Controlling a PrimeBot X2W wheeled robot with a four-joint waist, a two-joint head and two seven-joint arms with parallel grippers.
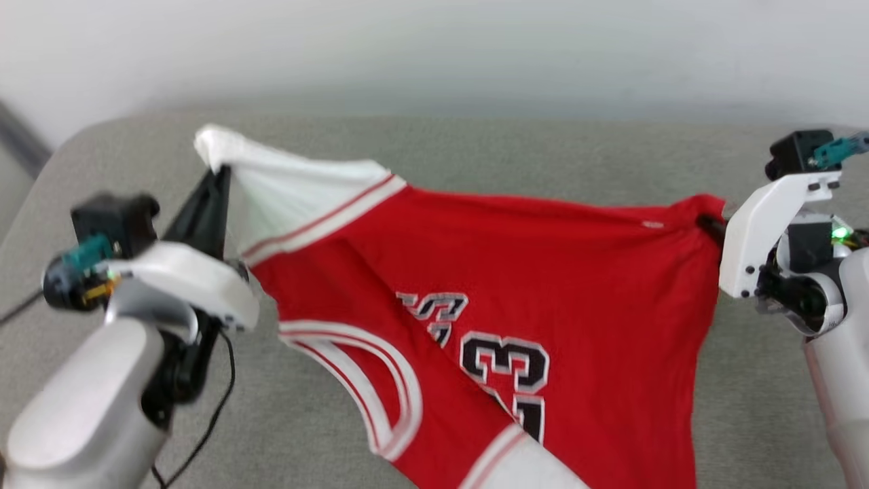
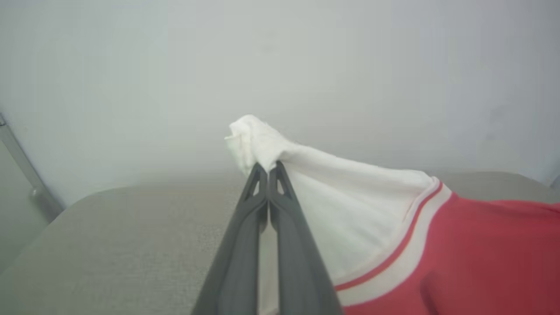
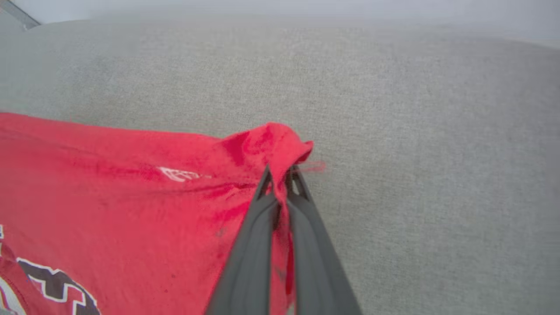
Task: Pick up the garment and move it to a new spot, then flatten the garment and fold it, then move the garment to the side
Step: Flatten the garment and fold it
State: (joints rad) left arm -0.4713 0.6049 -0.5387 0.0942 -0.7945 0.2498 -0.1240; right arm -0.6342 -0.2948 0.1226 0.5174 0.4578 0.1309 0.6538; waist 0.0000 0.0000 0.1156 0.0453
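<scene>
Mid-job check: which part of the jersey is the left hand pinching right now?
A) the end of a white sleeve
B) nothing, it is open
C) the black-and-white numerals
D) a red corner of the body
A: in the left wrist view the left hand is shut on the bunched tip of the garment at its white sleeve; the right hand pinches a red corner.

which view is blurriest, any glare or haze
Head view: blur softens the garment and left gripper; left wrist view: hazy, washed-out, no hard shadows; right wrist view: sharpest, weave of the grey fabric surface crisp, far edge soft.
</scene>
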